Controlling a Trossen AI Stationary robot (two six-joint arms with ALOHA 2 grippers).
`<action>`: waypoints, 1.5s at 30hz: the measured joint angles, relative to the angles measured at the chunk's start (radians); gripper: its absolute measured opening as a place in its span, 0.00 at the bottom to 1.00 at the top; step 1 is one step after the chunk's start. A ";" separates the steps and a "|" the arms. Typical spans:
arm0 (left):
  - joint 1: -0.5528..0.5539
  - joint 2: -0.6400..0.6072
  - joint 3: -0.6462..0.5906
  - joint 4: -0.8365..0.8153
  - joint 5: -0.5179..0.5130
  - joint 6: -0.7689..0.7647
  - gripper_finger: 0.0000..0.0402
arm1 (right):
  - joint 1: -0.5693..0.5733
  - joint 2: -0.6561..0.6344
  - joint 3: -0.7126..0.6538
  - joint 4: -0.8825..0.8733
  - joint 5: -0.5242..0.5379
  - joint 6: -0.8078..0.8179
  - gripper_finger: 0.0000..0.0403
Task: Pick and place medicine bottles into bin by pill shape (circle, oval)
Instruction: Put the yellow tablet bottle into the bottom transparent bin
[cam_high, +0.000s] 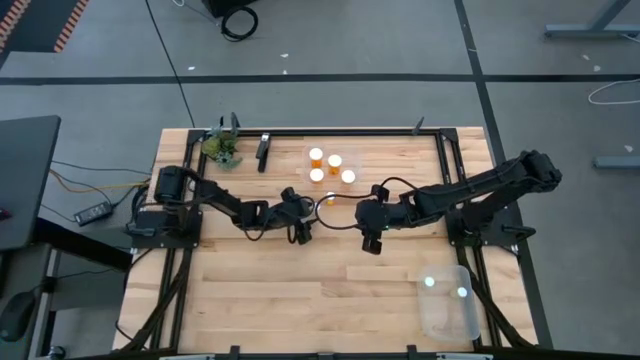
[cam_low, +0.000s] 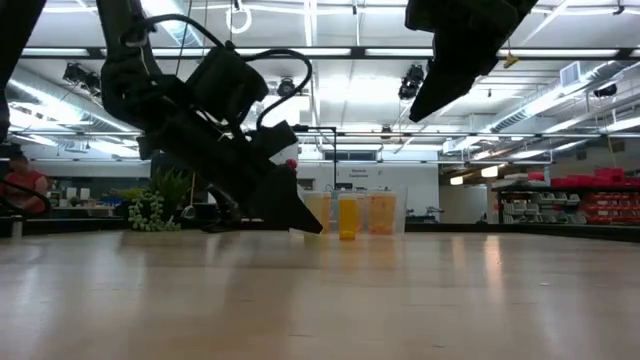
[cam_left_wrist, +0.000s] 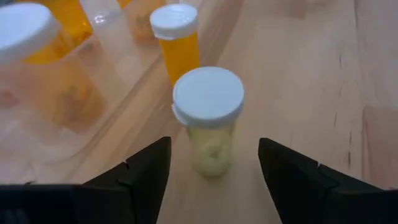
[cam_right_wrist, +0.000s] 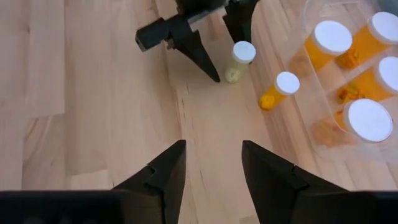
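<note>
While a green leafy clump (cam_high: 222, 149) sits at the far left corner of the pale plank counter (cam_high: 250, 290), the left pincer (cam_left_wrist: 211, 171) stands with its dark tapered fingers apart on either side of a small clear-bodied bottle (cam_left_wrist: 209, 121), upright under a round white cap, not pressing it. Just beyond stands a narrow orange translucent bottle (cam_left_wrist: 178, 43), beside a clear plastic tray (cam_right_wrist: 323, 134) holding four wider orange bottles (cam_right_wrist: 326, 43). Further right, the right pincer (cam_right_wrist: 213, 163) hovers over bare wood, its wedge-shaped fingers spread and holding nothing. A clear, rounded bin (cam_high: 447, 302) lies at the near right corner.
</note>
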 joint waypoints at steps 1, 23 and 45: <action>0.000 0.009 0.006 0.001 0.000 -0.006 0.62 | 0.000 0.000 0.000 0.001 0.000 0.000 0.40; -0.017 0.048 0.042 0.013 0.096 0.018 0.27 | 0.028 0.000 0.000 -0.004 0.015 0.047 0.40; -0.186 0.048 0.341 -0.284 0.212 0.058 0.29 | 0.112 0.163 0.042 0.099 -0.023 0.049 0.43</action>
